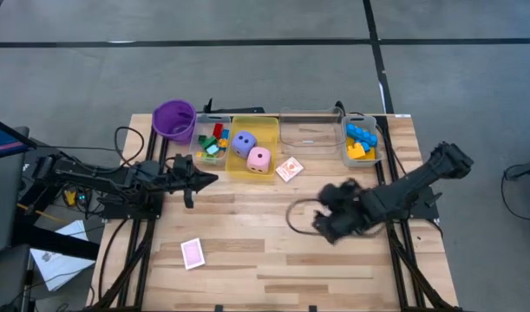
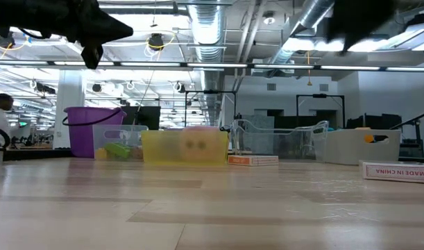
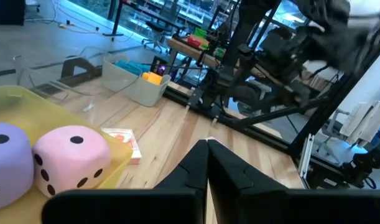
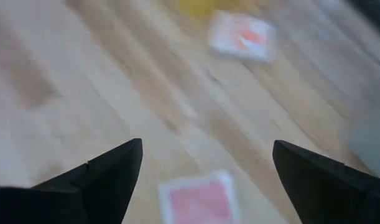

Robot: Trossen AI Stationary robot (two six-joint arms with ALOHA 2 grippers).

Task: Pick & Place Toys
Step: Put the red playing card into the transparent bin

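high view, left arm: reaches in from the table's left edge, stretched level toward the middle; left gripper point(image 1: 202, 180) clenched on nothing, just near of the yellow bin point(image 1: 266, 130).
high view, right arm: comes in slantwise from the right edge, wrist bent down; right gripper point(image 1: 327, 224) over a third card right of centre, hiding it.
high view, toys: purple die point(image 1: 243, 143) and pink die point(image 1: 258, 159) in the yellow bin; bricks point(image 1: 214, 144) in the clear bin just left of it, blue and yellow bricks point(image 1: 361, 141) in the far-right bin; one card point(image 1: 289, 169) beside the yellow bin, another card point(image 1: 193, 253) near-left, well apart.
high view, purple cup point(image 1: 173, 120): far left of the row.
low view: both arms hang above the table, fingers hard to tell.
left wrist view: fingers point(image 3: 196, 167) pressed together, dice close by.
right wrist view: fingers point(image 4: 109, 168) spread wide, nothing between; the card by the yellow bin and the third, pink-backed card on the wood beyond, blurred.
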